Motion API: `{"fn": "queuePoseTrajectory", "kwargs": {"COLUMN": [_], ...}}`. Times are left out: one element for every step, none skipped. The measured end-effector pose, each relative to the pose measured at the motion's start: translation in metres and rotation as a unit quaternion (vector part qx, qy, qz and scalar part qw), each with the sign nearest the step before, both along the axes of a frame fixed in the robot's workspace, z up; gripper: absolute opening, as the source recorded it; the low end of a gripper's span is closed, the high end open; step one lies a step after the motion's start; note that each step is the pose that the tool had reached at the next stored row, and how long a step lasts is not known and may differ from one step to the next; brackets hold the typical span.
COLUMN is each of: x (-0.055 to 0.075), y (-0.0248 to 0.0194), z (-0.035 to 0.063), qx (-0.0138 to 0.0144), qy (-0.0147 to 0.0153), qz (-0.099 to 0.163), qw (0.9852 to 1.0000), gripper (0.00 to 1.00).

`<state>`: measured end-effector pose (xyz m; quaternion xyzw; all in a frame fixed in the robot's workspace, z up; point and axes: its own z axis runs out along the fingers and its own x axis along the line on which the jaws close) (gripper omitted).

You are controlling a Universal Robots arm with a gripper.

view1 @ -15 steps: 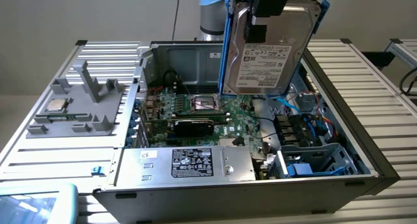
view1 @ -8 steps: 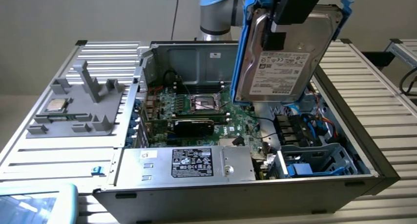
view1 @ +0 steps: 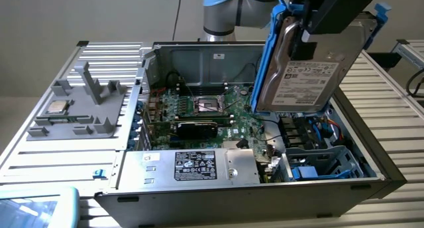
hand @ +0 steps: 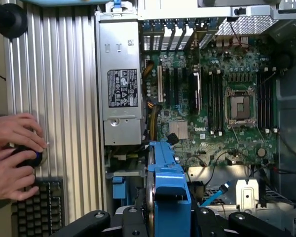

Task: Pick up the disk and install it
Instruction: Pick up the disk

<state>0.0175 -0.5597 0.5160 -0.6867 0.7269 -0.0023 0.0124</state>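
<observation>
Ribbed aluminium tabletop (view1: 390, 104) before a plain grey wall (view1: 86, 14) carries an open dark computer case (view1: 232, 200), above which the black gripper (view1: 306, 41), jaws pinching its upper end, holds the silver-grey, blue-framed, white-labelled disk (view1: 305, 81) nearly upright.

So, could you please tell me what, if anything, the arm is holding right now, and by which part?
It holds the disk by its upper end, jaws closed across the drive and its blue frame, above the open computer case.
</observation>
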Motion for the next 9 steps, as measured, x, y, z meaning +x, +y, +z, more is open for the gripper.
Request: {"fn": "queuePoseTrajectory", "kwargs": {"x": [0.004, 0.007, 0.011, 0.015, 0.02, 0.024, 0.027, 0.031, 0.036], "y": [-0.0014, -0.0026, -0.0036, -0.0044, -0.0049, -0.0054, -0.0058, -0.0062, -0.0066], "z": [0.0, 0.0, 0.0, 0.0, 0.0, 0.0, 0.0001, 0.0002, 0.0002], "qx": [0.0, 0.0, 0.0, 0.0, 0.0, 0.0, 0.0, 0.0, 0.0], "qy": [0.0, 0.0, 0.0, 0.0, 0.0, 0.0, 0.0, 0.0, 0.0], "qz": [0.0, 0.0, 0.0, 0.0, 0.0, 0.0, 0.0, 0.0, 0.0], "qw": [1.0, 1.0, 1.0, 1.0, 1.0, 1.0, 1.0, 1.0, 1.0], "gripper": [0.38, 0.38, 0.38, 0.38, 0.38, 0.38, 0.38, 0.38, 0.38]}}
